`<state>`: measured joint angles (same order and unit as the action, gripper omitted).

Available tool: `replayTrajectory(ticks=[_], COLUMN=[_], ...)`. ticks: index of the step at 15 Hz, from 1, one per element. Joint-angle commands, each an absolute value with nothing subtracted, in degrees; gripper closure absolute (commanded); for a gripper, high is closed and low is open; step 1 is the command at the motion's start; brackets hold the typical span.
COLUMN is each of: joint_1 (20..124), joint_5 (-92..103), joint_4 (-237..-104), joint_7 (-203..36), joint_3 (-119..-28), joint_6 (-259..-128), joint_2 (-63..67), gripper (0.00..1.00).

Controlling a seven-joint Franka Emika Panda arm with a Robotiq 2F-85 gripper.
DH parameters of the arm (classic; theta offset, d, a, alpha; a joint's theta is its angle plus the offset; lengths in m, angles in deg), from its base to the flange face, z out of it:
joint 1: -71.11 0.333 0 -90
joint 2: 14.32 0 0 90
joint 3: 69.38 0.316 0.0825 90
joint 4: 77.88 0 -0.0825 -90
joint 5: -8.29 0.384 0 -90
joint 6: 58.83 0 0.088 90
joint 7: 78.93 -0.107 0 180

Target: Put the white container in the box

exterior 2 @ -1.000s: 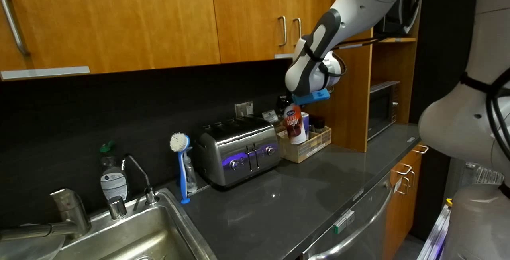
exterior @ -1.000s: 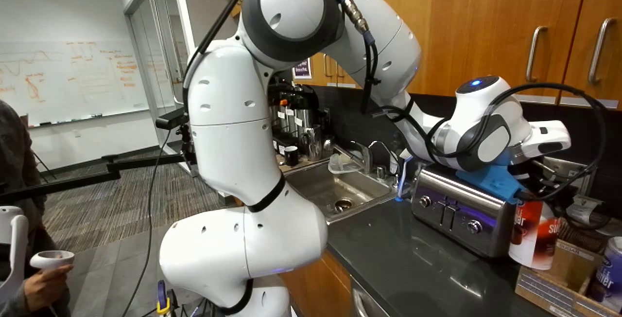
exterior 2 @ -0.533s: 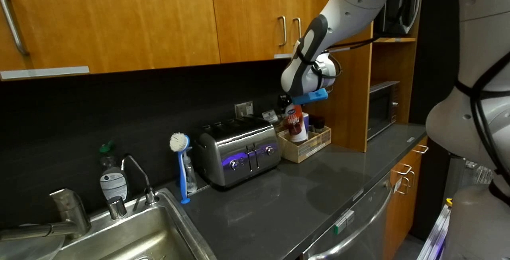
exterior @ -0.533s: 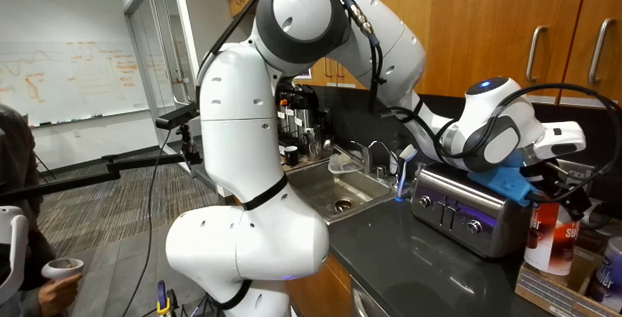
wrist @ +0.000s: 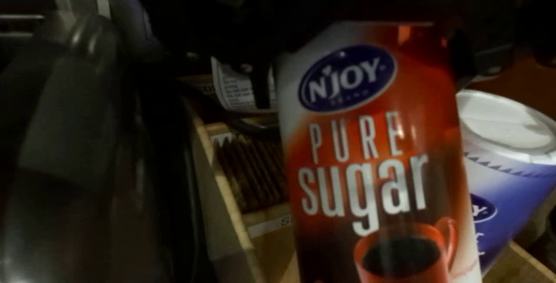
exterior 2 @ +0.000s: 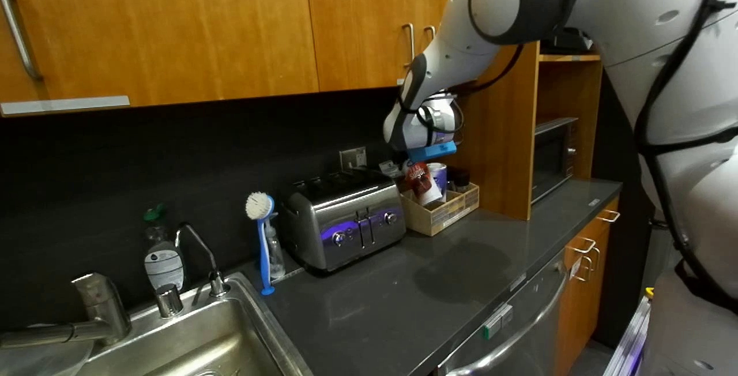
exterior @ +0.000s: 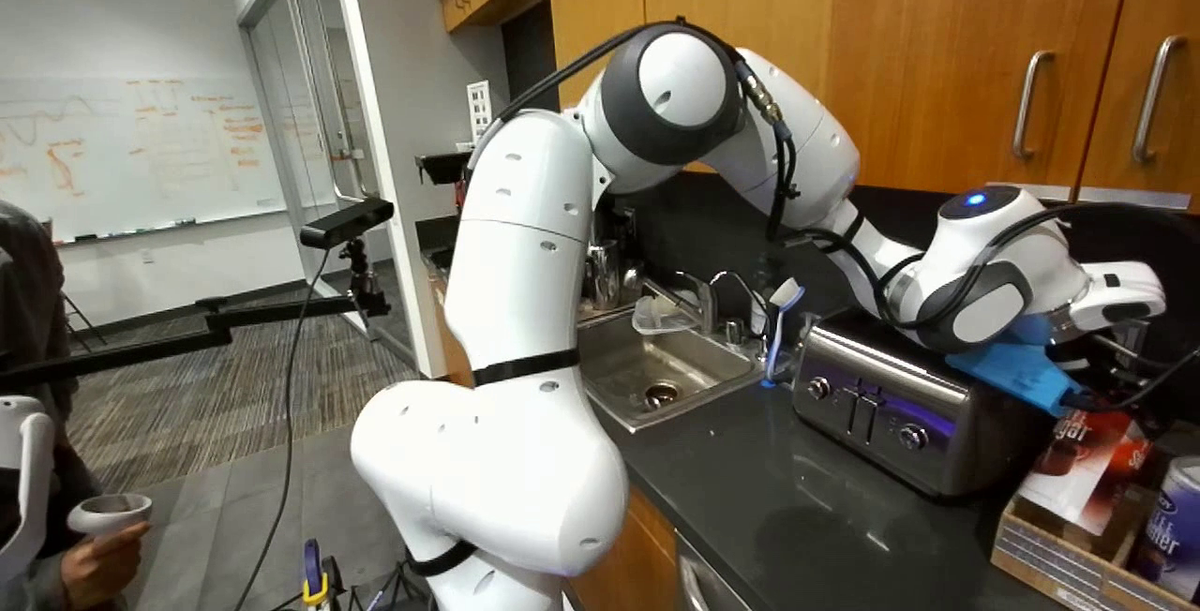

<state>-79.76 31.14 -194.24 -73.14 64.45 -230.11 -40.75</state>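
White container [exterior: 1087, 469] | tilted further than before, over box [exterior 2: 416, 216] | tool [wrist: 361, 77] gripping upper end

Box [exterior 2: 448, 218] beside toaster [exterior 2: 349, 229] on counter [exterior 2: 392, 301]

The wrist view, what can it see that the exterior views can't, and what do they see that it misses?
Only the wrist view: the N'JOY name clear enough to read on the white container.
Only the exterior views: the sink and the blue-handled brush.
All of them share: the white container, at least part of the box, and the purple can.
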Motion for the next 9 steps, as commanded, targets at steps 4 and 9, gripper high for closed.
replayTrajectory(ticks=[4, 9], joint_1=[-78.9, -78.7], joint_5=[50.3, 58.2], joint_4=[-189.4, -192.9], joint_7=[-61.3, -53.6], joint_3=[64.8, 64.8], joint_6=[-230.4, -231.3], joint_2=[-46.6, -40.4], gripper=[0.39, 0.39])
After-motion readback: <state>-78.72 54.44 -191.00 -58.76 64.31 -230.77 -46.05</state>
